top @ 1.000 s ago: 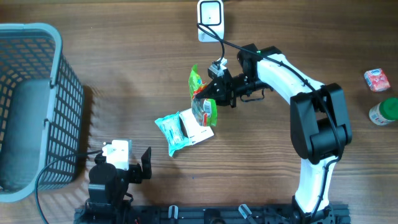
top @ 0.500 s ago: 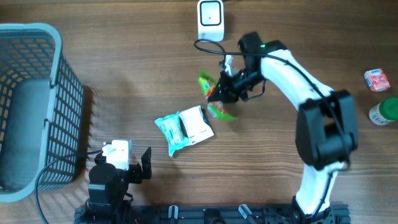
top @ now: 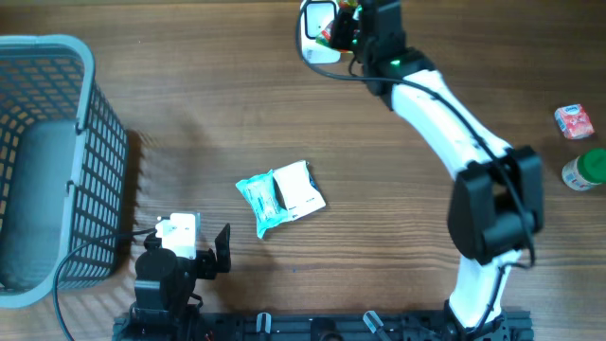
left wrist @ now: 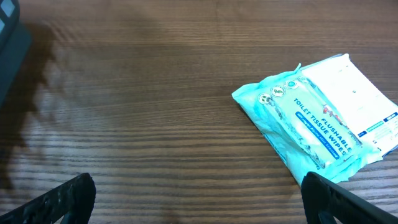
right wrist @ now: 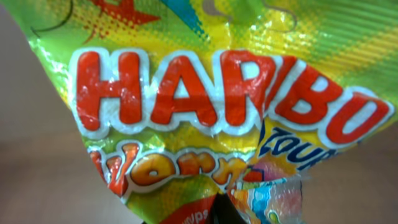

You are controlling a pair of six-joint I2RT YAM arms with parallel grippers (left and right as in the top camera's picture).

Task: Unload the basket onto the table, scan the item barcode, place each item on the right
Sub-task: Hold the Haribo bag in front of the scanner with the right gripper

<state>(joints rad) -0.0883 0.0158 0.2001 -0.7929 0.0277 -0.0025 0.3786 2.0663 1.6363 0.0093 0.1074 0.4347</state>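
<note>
My right jaws are clenched on the candy bag [right wrist: 186,106], at the top middle of the overhead view, by the scanner [top: 312,26]. It is light, soft and slippery, so I pinch its edge. My left jaws are released.

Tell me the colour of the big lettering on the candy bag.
Red, outlined white, on the yellow-green candy bag; clearest in right wrist view.

You've got a wood surface [top: 189,114]. Grey basket [top: 104,189] at 9, wipes pack [top: 279,197] approx centre, white scanner [top: 314,49] at 12. Pink packet [top: 573,120] & green-capped bottle [top: 585,170] at 3, near each other.
</note>
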